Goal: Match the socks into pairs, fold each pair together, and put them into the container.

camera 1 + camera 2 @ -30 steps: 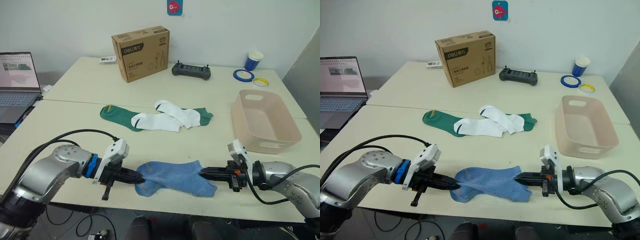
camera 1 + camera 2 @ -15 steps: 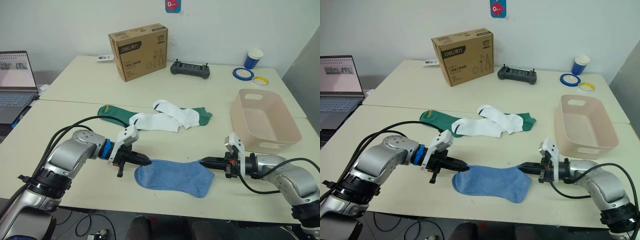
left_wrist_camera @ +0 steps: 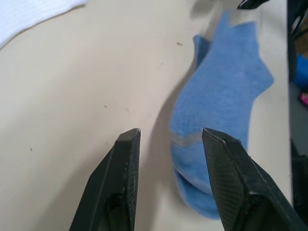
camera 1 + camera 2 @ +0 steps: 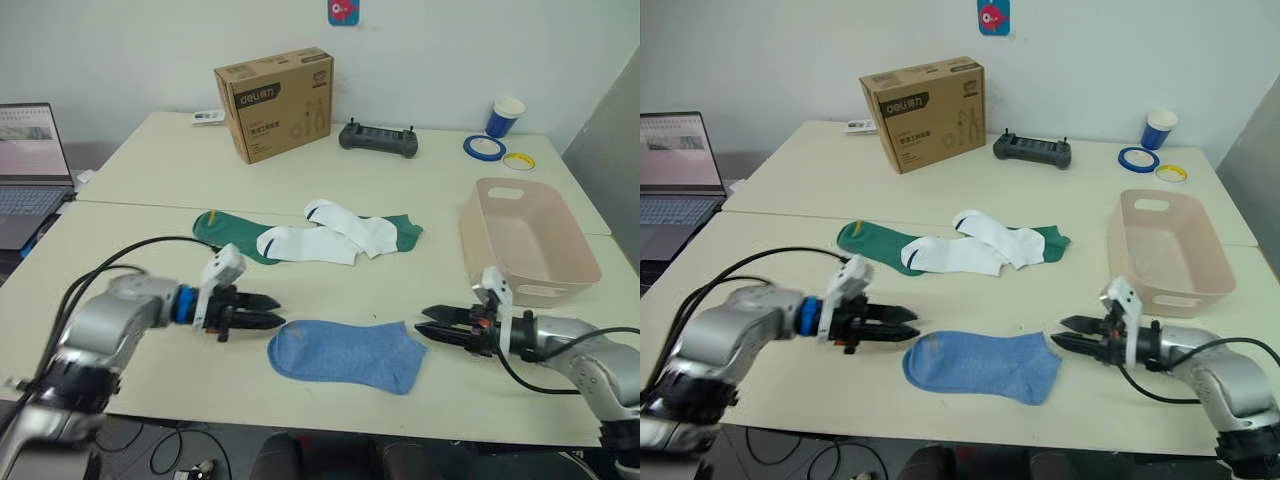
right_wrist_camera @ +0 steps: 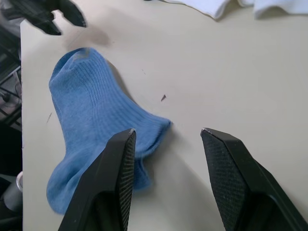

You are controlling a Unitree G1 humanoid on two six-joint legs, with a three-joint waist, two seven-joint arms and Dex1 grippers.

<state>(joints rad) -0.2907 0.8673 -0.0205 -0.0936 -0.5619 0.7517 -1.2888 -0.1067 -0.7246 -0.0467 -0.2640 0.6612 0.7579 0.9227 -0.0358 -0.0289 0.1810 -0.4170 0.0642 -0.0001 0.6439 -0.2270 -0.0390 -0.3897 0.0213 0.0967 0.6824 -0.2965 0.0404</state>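
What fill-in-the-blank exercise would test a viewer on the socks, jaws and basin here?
1. The blue sock pair lies flat between the left gripper and the right gripper, both with jaws ____.
2. The pink container holds ____ socks.
3. The white socks lie on top of the ____ socks.

Missing words: open; no; green

Head cameras look down from above; both wrist cameras sit close – each faces the same blue socks (image 3: 216, 106).
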